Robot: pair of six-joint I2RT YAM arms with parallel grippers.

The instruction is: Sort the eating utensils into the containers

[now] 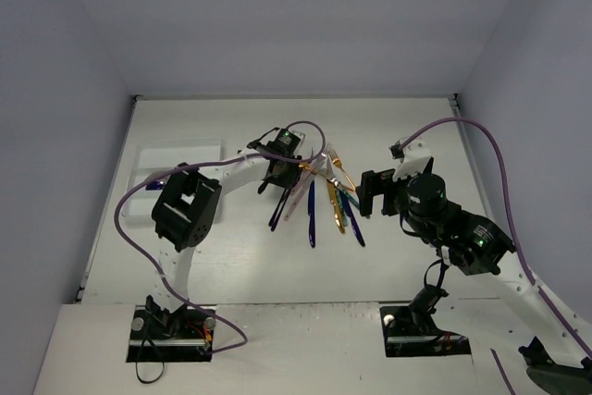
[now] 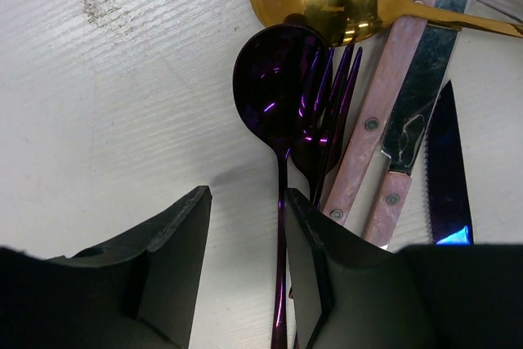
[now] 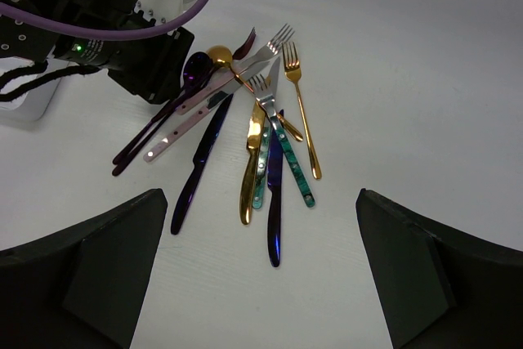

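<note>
the left gripper (image 2: 247, 226) hangs low over the left end of the pile of utensils (image 3: 261, 136), its jaws partly apart and holding nothing yet. the purple spoon (image 2: 274, 87) lies flat on the table. its handle runs lengthwise through the gap, close to the right-hand finger, with the purple fork (image 2: 327, 112) against it. the right gripper (image 3: 260, 226) is spread wide, well apart from the pile. the left arm is nearer to the white tray (image 1: 176, 145).
</note>
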